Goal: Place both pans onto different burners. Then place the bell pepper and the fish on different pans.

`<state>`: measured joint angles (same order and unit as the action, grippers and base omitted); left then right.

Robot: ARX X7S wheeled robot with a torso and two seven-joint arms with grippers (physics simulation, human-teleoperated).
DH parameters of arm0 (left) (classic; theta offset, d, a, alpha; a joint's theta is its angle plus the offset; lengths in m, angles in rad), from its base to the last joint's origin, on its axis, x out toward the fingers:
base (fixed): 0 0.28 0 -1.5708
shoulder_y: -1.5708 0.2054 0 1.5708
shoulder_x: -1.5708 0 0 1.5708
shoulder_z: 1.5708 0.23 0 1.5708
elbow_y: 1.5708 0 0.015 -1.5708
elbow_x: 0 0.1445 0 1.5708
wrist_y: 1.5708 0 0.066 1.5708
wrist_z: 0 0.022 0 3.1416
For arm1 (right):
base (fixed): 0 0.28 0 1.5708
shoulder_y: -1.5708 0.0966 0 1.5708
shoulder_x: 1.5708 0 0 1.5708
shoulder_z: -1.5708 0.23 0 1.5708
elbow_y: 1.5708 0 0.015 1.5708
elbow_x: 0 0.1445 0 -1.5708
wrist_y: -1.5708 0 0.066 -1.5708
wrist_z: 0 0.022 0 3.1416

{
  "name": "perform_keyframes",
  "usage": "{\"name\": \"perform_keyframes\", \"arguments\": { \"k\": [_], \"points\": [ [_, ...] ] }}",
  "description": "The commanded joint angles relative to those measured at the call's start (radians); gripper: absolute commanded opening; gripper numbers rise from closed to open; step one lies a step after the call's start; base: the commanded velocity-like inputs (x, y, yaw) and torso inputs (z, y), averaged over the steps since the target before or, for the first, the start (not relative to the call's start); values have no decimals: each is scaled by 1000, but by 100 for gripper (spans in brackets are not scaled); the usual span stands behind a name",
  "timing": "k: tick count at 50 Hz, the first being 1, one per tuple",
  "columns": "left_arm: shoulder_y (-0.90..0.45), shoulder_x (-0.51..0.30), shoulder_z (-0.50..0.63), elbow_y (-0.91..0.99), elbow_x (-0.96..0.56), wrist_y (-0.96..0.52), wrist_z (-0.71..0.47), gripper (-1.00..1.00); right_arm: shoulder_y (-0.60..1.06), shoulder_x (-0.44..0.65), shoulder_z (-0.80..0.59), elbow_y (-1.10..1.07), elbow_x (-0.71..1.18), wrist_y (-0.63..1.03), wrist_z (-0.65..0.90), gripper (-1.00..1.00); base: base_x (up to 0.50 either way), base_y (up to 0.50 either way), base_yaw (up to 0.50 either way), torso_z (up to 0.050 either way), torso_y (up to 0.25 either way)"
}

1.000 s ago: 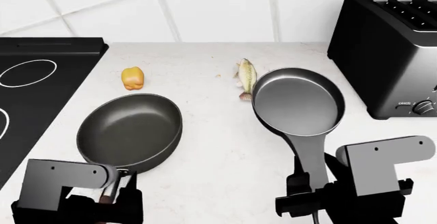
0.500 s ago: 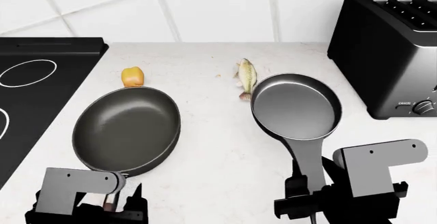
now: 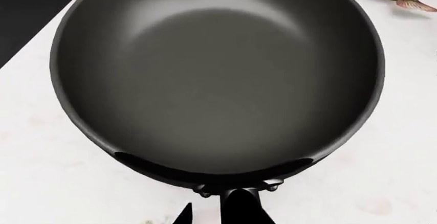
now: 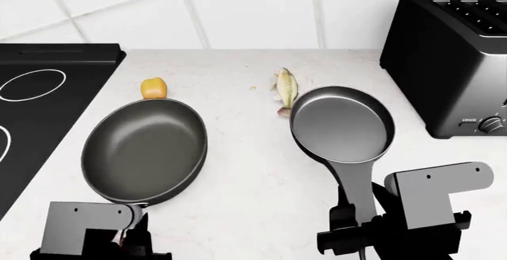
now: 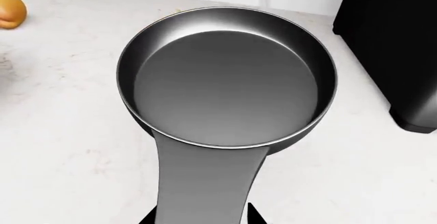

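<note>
Head view: my left hand (image 4: 130, 236) grips the larger pan (image 4: 145, 151) at lower left; my right hand (image 4: 358, 230) grips the smaller pan (image 4: 342, 124) right of centre. I should carry both level toward the burners (image 4: 32, 85) at far left, clearing the bell pepper (image 4: 154, 88).

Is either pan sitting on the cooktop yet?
No. In the head view both the larger pan and the smaller pan are over the white counter, right of the cooktop.

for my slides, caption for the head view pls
Both grippers hold pan handles; pepper and fish wait on the counter.
</note>
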<state>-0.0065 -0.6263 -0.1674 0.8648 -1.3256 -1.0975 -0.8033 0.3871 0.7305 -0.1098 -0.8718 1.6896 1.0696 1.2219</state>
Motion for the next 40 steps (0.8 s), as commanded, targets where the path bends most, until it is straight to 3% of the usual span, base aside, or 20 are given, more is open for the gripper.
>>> {"name": "perform_keyframes", "arguments": {
  "k": [1, 8, 20, 40],
  "points": [
    [23, 4, 22, -18, -28, 9, -24, -100, 17, 3, 28, -9, -23, 0, -19, -100, 0, 0, 0, 0, 0],
    [-7, -10, 9, -9, -71, 11, -55, -100, 17, 6, 28, -12, -22, -4, -19, -100, 0, 0, 0, 0, 0],
    [-156, -95, -30, 21, -269, 31, -203, -100, 18, 12, 30, -18, -18, -13, -17, -100, 0, 0, 0, 0, 1],
    [-321, -173, 8, 35, -393, 46, -312, -100, 11, 22, 58, -39, -39, -35, -40, -100, 0, 0, 0, 1, 2]
  ]
}}
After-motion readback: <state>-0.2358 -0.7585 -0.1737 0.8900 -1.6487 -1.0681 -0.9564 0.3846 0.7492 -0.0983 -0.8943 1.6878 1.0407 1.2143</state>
